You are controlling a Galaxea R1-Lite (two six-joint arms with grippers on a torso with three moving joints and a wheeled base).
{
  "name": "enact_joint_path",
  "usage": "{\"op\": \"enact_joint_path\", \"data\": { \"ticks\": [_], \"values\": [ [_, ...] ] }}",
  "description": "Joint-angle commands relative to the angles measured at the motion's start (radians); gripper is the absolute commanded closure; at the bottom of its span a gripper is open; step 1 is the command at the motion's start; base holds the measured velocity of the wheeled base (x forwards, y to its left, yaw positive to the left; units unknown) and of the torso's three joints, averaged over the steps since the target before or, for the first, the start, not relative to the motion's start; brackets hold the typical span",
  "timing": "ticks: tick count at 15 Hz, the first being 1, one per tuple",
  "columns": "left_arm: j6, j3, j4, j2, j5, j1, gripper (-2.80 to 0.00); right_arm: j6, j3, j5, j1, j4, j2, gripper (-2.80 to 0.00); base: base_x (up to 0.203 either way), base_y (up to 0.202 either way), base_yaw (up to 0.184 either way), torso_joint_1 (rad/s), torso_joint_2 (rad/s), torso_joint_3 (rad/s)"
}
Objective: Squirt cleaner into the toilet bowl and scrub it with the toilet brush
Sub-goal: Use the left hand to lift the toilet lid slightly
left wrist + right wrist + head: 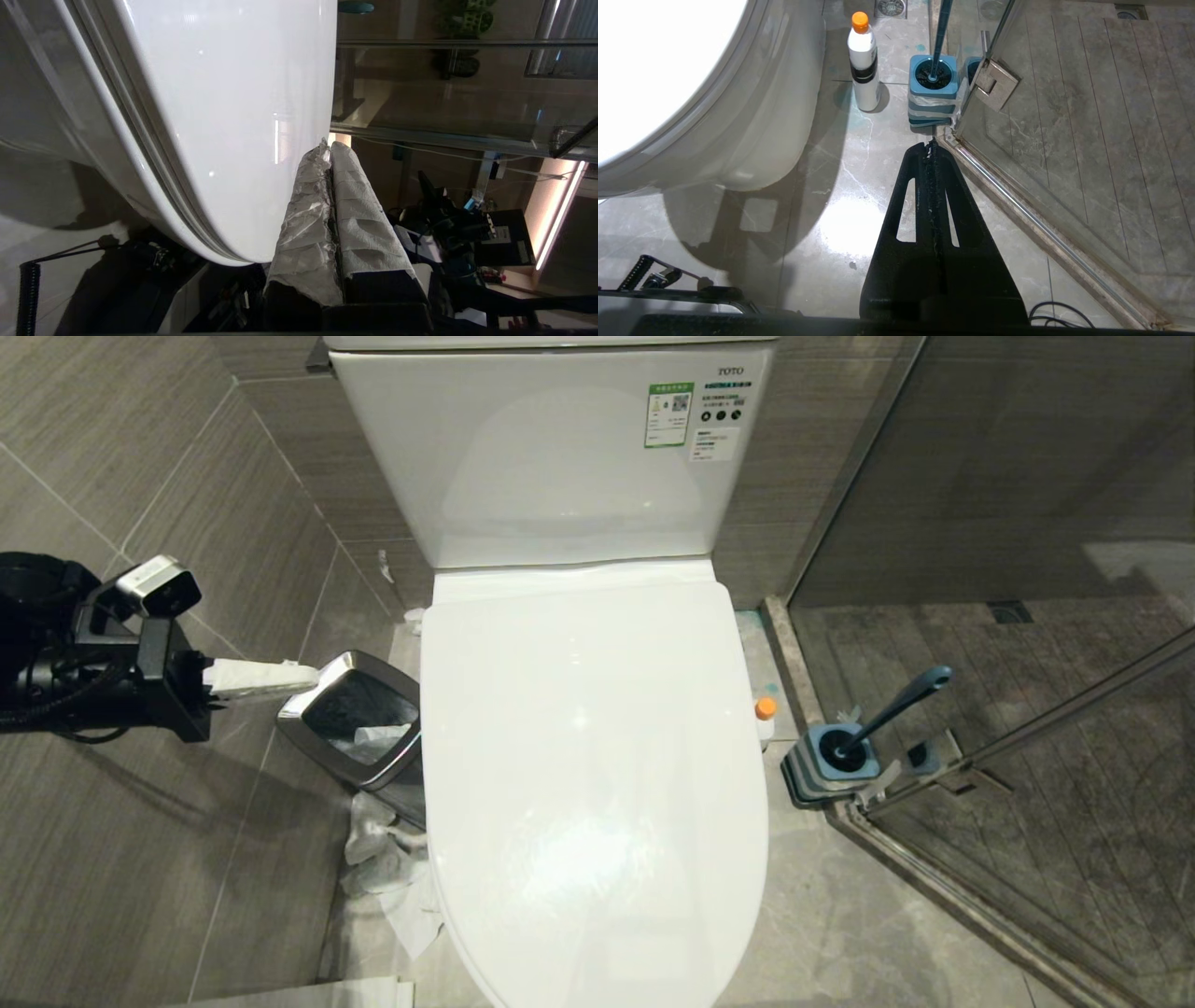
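Observation:
The toilet bowl (752,116) is covered by its closed white lid (588,756), so its inside is hidden. On the floor to the toilet's right stands the cleaner (766,709), a white bottle with an orange cap (864,60). Beside it the toilet brush (896,705) leans in its square blue holder (831,765). My left gripper (313,677), its fingers wrapped in white paper, is shut and empty left of the lid, above the waste bin. In the left wrist view its tip (327,147) sits level with the lid's edge (224,116). My right gripper (930,144) is shut, high over the floor, well short of the holder (933,88).
A steel-rimmed waste bin (359,719) with a liner stands tight against the toilet's left side. Crumpled paper (392,868) lies on the floor in front of it. A glass shower door (1027,728) with a metal hinge (994,84) closes off the right.

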Motion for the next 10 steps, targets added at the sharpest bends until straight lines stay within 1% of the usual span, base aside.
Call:
{"op": "enact_joint_path", "data": {
  "ticks": [1, 3, 5, 6, 7, 8, 10],
  "values": [
    [0.004, 0.009, 0.002, -0.009, -0.008, 0.000, 0.00, 0.000, 0.000, 0.000, 0.000, 0.000, 0.002, 0.00, 0.000, 0.000, 0.000, 0.000, 0.00, 0.000],
    [0.029, 0.028, 0.002, -0.009, -0.008, 0.000, 0.00, 0.000, 0.000, 0.000, 0.000, 0.000, 0.002, 0.00, 0.000, 0.000, 0.000, 0.000, 0.00, 0.000],
    [0.088, 0.067, 0.001, -0.009, -0.008, 0.000, 0.00, 0.000, 0.000, 0.000, 0.001, 0.000, 0.002, 0.00, 0.000, 0.000, 0.000, 0.000, 0.00, 0.000],
    [0.108, 0.089, 0.000, -0.008, -0.013, 0.000, -2.80, 0.000, 0.000, 0.000, 0.000, 0.000, 0.002, 0.00, 0.000, 0.000, 0.000, 0.000, 0.00, 0.000],
    [0.130, 0.111, -0.002, -0.008, -0.030, 0.001, -2.80, 0.000, 0.000, 0.000, 0.000, 0.000, 0.002, 0.00, 0.000, 0.000, 0.000, 0.000, 0.00, 0.000],
    [0.168, 0.138, -0.008, -0.009, -0.038, 0.002, -2.80, 0.000, 0.000, 0.000, 0.000, 0.000, 0.002, 0.00, 0.000, 0.000, 0.000, 0.000, 0.00, 0.000],
    [0.274, 0.215, -0.040, -0.007, -0.042, 0.000, -2.80, 0.000, 0.000, 0.000, 0.001, 0.000, 0.002, 0.00, 0.000, 0.000, 0.000, 0.000, 0.00, 0.000]
  ]
}}
